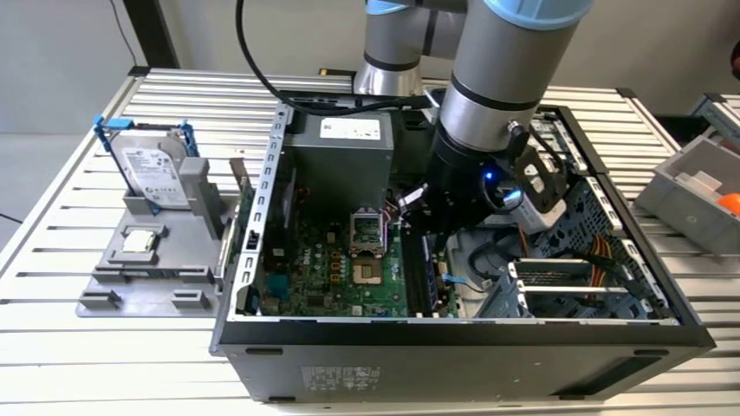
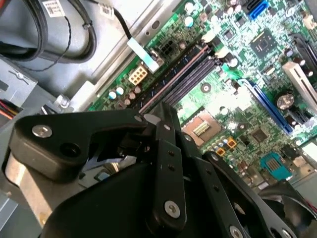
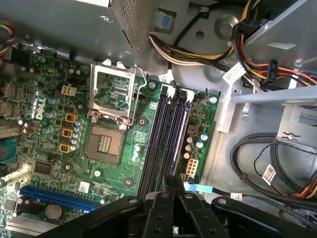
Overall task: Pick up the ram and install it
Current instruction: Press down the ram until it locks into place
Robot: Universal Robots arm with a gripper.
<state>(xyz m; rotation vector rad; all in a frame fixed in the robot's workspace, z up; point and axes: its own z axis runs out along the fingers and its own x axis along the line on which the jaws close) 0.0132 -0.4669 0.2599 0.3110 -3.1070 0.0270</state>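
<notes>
"Where is your gripper (image 3: 173, 182)?"

"Inside the computer case (image 1: 463, 334), fingers pressed together just above the memory slots (image 3: 166, 134). Cables (image 3: 262, 163) and the open processor socket (image 3: 113, 96) flank them."

"And the ram?"

"You cannot tell whether it sits in a slot."

Before me an open computer case (image 1: 463, 347) rests on a slatted metal table (image 1: 69, 373), its green motherboard (image 1: 335, 277) bare, with an empty processor socket (image 3: 113, 96) beside dark memory slots (image 3: 166, 144). On the exterior view's left, a grey tray (image 1: 139, 286) carries an upright hard drive (image 1: 151, 165) and what I take to be a small square chip (image 1: 139, 241).
</notes>
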